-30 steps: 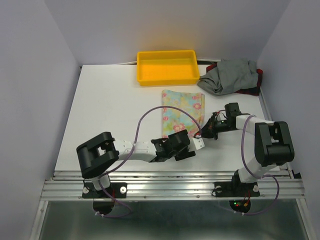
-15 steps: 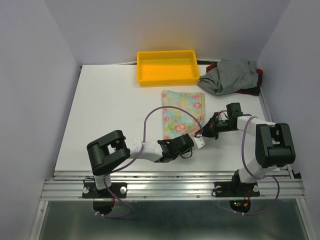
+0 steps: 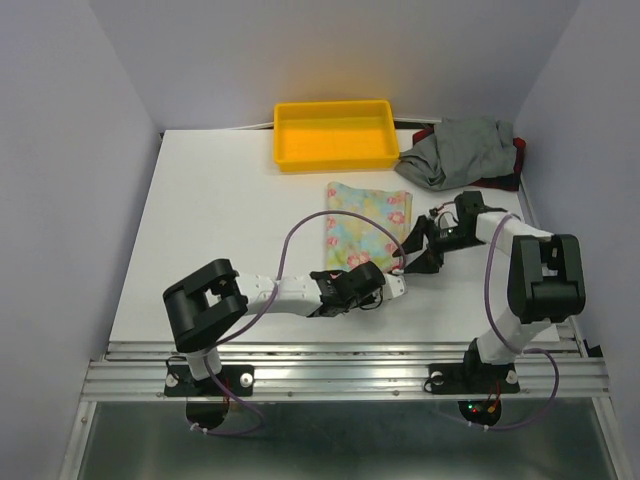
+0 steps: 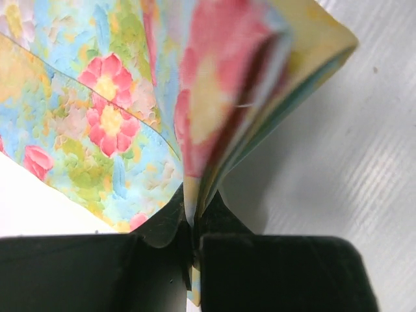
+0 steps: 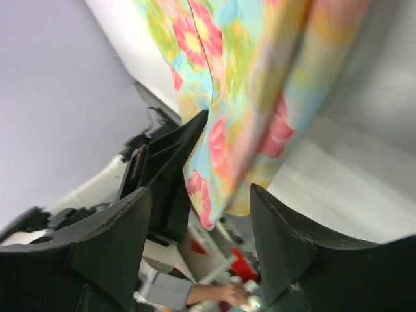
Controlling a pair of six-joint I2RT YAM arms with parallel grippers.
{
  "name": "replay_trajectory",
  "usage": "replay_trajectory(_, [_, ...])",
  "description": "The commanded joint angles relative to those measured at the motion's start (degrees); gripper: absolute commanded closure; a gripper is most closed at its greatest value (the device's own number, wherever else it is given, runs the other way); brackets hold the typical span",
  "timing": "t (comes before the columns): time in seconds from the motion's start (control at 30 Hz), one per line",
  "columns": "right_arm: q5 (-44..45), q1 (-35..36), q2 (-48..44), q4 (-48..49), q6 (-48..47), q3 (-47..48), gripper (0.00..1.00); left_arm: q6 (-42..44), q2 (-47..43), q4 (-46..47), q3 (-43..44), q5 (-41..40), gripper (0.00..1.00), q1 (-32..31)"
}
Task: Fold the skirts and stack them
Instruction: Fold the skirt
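The floral skirt [image 3: 366,218] lies as a folded rectangle mid-table, its near edge lifted. My left gripper [image 3: 376,283] sits at that near right corner, and in the left wrist view the left gripper [image 4: 192,220] is shut on the floral skirt [image 4: 110,117], with the layered edge pinched between the jaws. My right gripper [image 3: 411,259] is just to the right of it. In the right wrist view the right gripper [image 5: 201,192] is open, and the skirt's corner [image 5: 221,162] hangs between the spread fingers without touching them. The grey skirt [image 3: 458,150] is heaped at the back right over the plaid skirt [image 3: 512,165].
A yellow tray [image 3: 282,140] stands at the back centre, just beyond the floral skirt. The table's right edge [image 3: 527,215] runs close to the right arm. The two grippers are close together at the skirt's near right corner.
My left gripper moved in and shut on the floral skirt's near edge. My right gripper went from shut to open, letting go of the cloth, and its wrist shifted slightly back.
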Motion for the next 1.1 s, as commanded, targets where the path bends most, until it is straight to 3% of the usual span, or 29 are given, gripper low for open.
replay_trajectory(0.0, [7.8,-2.0,3.8,-15.5,-21.0,16.4,0.33,4.3,-2.8,-11.7,4.6,6.1,1.0,-0.4])
replay_trajectory(0.1, [8.4,-2.6,6.8,-18.6,-24.0,26.4,0.35,6.0,-3.2,-17.1,5.8,8.0,1.0,-0.6])
replay_trajectory(0.17, [6.1,-2.6,7.5,-14.8,-21.2,29.3,0.36,6.3,-3.2,-20.5,6.6,8.4,1.0,-0.7])
replay_trajectory(0.2, [4.5,-2.6,7.3,-7.0,-14.4,29.0,0.36,6.4,-3.2,-21.7,7.0,8.6,1.0,-0.6])
replay_trajectory(0.23, [2.7,-2.6,6.9,-6.9,-10.0,28.9,0.36,6.4,-3.3,-21.7,7.1,8.8,1.0,-0.7])
replay_trajectory(0.3, [-1.5,-0.1,6.4,9.7,0.6,24.7,0.37,6.5,-3.3,-23.0,7.7,8.7,1.0,-0.8])
replay_trajectory(0.33, [-2.4,3.2,6.7,17.7,2.7,22.9,0.37,6.7,-3.1,-24.0,8.0,8.7,1.0,-0.8])
replay_trajectory(0.5, [-2.8,12.7,9.8,37.0,17.6,17.9,0.37,7.3,-2.7,-27.1,11.2,8.7,1.0,-0.9])
replay_trajectory(0.57, [-2.0,14.6,11.6,45.1,18.3,15.9,0.37,8.0,-2.7,-29.0,12.0,8.7,1.0,-0.8])
replay_trajectory(0.8, [0.7,19.8,23.5,54.3,19.5,17.9,0.47,10.0,-2.7,-34.2,16.0,9.4,1.0,-0.9])
replay_trajectory(0.93, [0.8,21.0,28.4,54.6,18.0,15.4,0.57,11.5,-2.5,-37.0,19.3,9.5,1.0,-0.8])
replay_trajectory(1.07, [0.2,23.2,30.6,53.2,14.9,10.2,0.6,12.5,-2.7,-39.9,22.2,9.7,1.0,-0.5])
